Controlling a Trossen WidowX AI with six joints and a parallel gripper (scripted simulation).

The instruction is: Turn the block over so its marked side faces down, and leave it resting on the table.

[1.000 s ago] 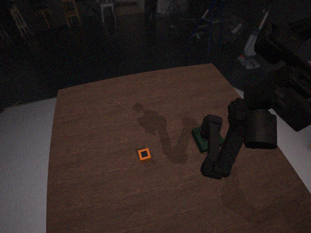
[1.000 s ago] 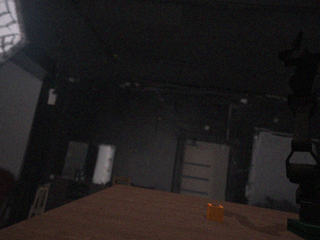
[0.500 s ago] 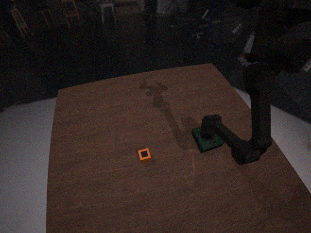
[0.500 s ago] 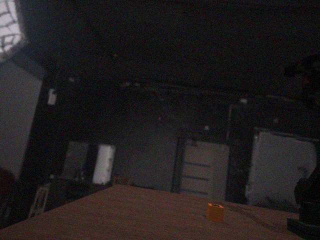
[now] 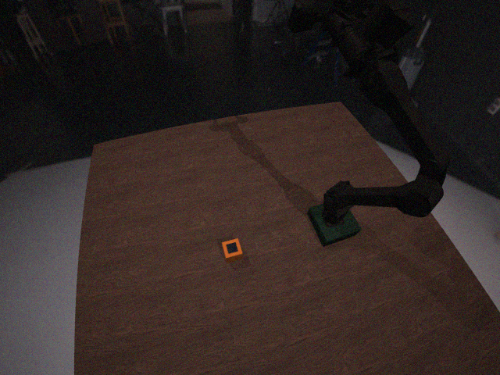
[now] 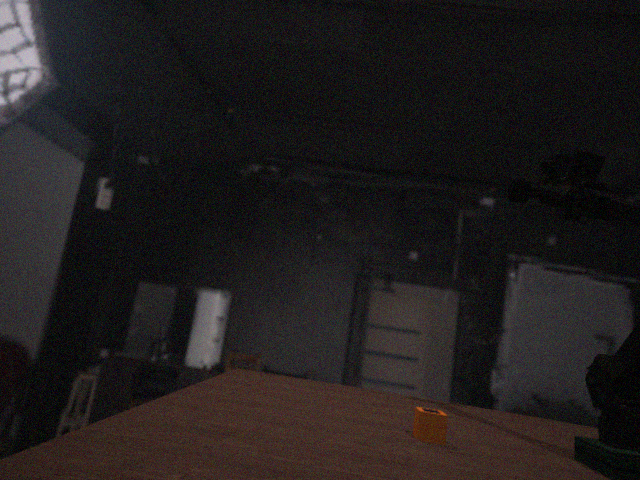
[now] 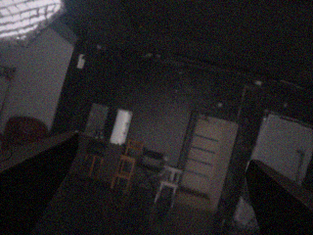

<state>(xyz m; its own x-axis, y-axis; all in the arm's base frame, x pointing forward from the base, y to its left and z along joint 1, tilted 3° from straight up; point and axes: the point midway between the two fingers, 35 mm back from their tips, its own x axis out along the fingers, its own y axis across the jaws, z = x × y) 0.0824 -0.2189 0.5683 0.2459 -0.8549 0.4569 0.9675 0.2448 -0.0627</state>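
Observation:
A small orange block (image 5: 231,248) (image 6: 430,424) rests on the brown table (image 5: 161,181) (image 6: 258,423), left of the middle. Its dark square mark faces up. My gripper (image 7: 163,154) is open and empty. In the wrist view its two dark fingers stand wide at the left and right edges and point out into the dim room. The arm (image 5: 403,116) rises from its base up and away toward the back, far above the block. In the dark of the top and exterior views I cannot make out the fingers.
The arm's green base (image 5: 337,232) (image 6: 604,457) stands on the table to the right of the block. The arm's long shadow (image 5: 258,157) runs across the table toward its far edge. Chairs and doors stand in the dark room beyond.

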